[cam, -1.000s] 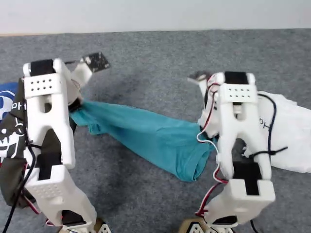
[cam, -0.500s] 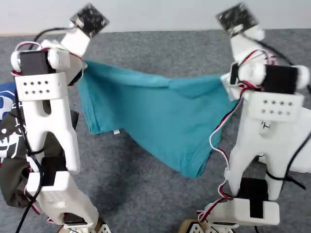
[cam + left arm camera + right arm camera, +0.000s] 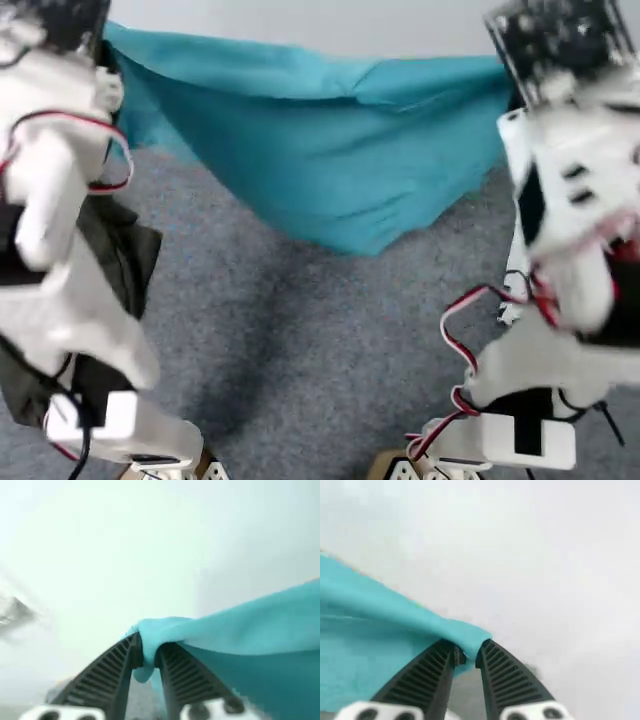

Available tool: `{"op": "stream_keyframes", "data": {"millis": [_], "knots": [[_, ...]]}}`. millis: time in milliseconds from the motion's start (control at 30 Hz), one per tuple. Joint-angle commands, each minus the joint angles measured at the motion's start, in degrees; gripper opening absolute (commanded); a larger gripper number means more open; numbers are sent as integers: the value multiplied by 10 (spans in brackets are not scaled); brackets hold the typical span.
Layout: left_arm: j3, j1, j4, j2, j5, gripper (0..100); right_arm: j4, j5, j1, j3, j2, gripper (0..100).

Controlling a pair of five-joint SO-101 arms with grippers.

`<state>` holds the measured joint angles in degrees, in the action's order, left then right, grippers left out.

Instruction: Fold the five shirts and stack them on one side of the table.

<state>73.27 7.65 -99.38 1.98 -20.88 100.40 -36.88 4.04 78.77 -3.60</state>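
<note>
A teal shirt [image 3: 320, 150] hangs spread out high above the grey table, stretched between both arms. My left gripper [image 3: 146, 652] is shut on one bunched corner of the teal shirt [image 3: 240, 645]. At the other side, my right gripper [image 3: 466, 656] is shut on the opposite corner of the teal shirt [image 3: 365, 630]. In the high view the left arm [image 3: 60, 220] rises at the left and the right arm [image 3: 570, 220] at the right. The shirt's lower edge dangles free above the table.
A dark olive shirt [image 3: 110, 270] lies crumpled under the left arm at the table's left side. The grey felt table surface [image 3: 320, 360] stretches between the two arm bases. Red and white cables [image 3: 470, 330] loop beside the right arm.
Both arms have risen and drawn apart, lifting the teal shirt off the table and stretching it wide in the air. Both grippers stayed shut on its corners.
</note>
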Motion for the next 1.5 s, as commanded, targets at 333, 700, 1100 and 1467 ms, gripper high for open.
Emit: {"op": "stream_keyframes", "data": {"millis": [333,700,1100,1467], "knots": [[-36,20,-12,-97,-85,5,-18,-101,96,100,-59,10],[-495,25,-12,-349,-282,5,-107,-102,96,63,-64,10],[-639,28,-10,-606,-321,5,-81,-193,101,59,-179,10],[-597,110,-11,-635,-323,5,-55,-210,180,33,-217,11]]}}
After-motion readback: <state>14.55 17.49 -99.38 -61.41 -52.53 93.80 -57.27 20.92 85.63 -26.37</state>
